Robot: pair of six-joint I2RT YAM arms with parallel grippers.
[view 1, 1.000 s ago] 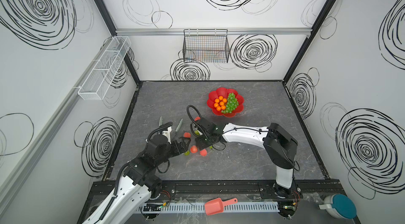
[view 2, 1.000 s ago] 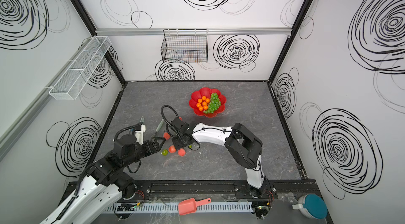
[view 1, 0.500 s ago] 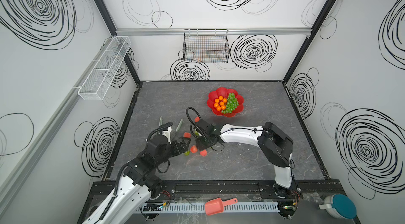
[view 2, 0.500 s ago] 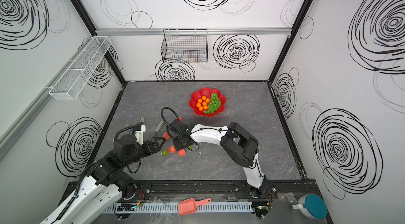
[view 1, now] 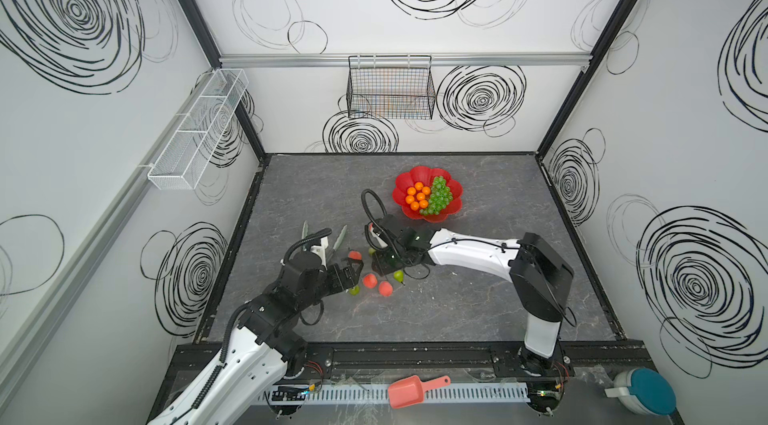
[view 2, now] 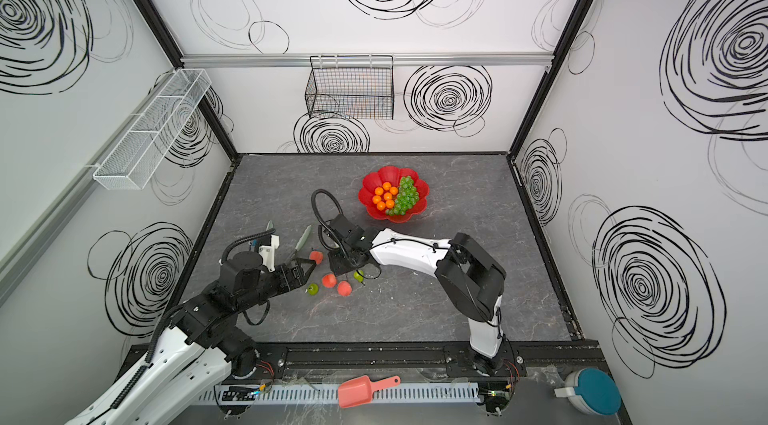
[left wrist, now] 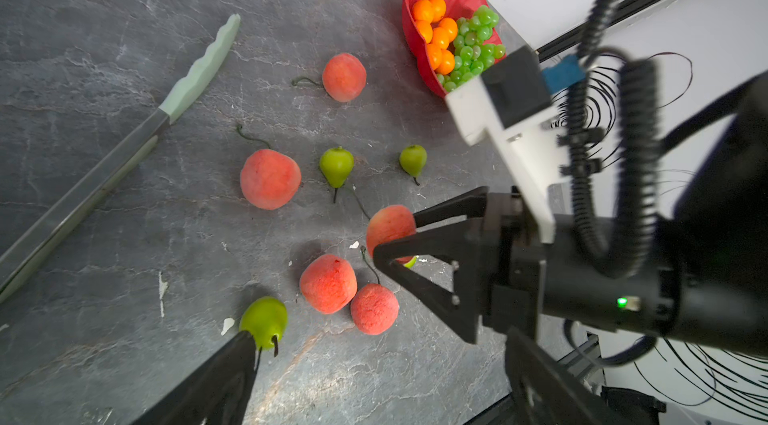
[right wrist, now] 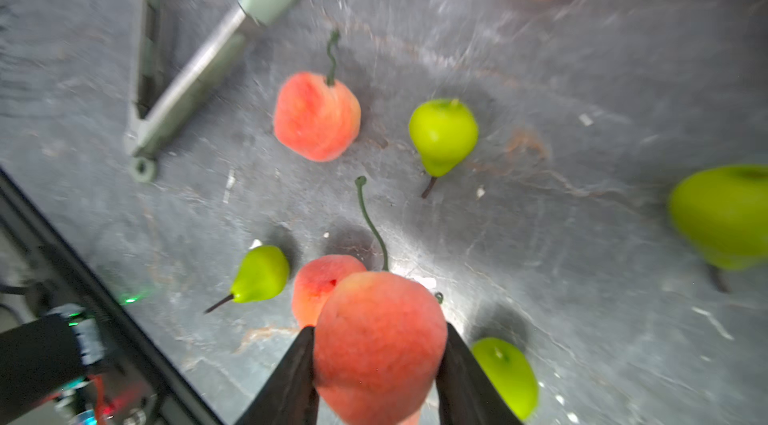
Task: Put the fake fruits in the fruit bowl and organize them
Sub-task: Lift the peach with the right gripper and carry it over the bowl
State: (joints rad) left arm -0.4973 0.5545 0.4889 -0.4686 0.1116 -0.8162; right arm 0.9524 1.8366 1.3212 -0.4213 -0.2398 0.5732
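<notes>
The red flower-shaped fruit bowl (view 1: pixel 404 185) (view 2: pixel 371 190) stands at the back, with orange balls (view 1: pixel 417 196) and green grapes (view 1: pixel 439 195) in it. Peaches (view 1: pixel 370 280) (left wrist: pixel 270 178) and green pears (view 1: pixel 398 276) (left wrist: pixel 336 163) lie scattered on the table in front of it. My right gripper (right wrist: pixel 378 331) (view 1: pixel 384 265) is shut on one peach (right wrist: pixel 378 352) (left wrist: pixel 388 225), low over the pile. My left gripper (left wrist: pixel 374 381) (view 1: pixel 351 273) stands open with nothing between its fingers. One of its fingers is beside a pear (left wrist: pixel 264 319).
Green-tipped metal tongs (view 1: pixel 338 238) (left wrist: pixel 124 144) lie on the table left of the fruits. A black wire basket (view 1: pixel 390 88) hangs on the back wall. A white mesh shelf (view 1: pixel 199 128) is on the left wall. A salmon-pink scoop (view 1: pixel 409 391) lies in front of the table.
My right gripper's jaws have narrowed onto the peach, and the right arm has shifted slightly right and back. The left arm has not moved.
</notes>
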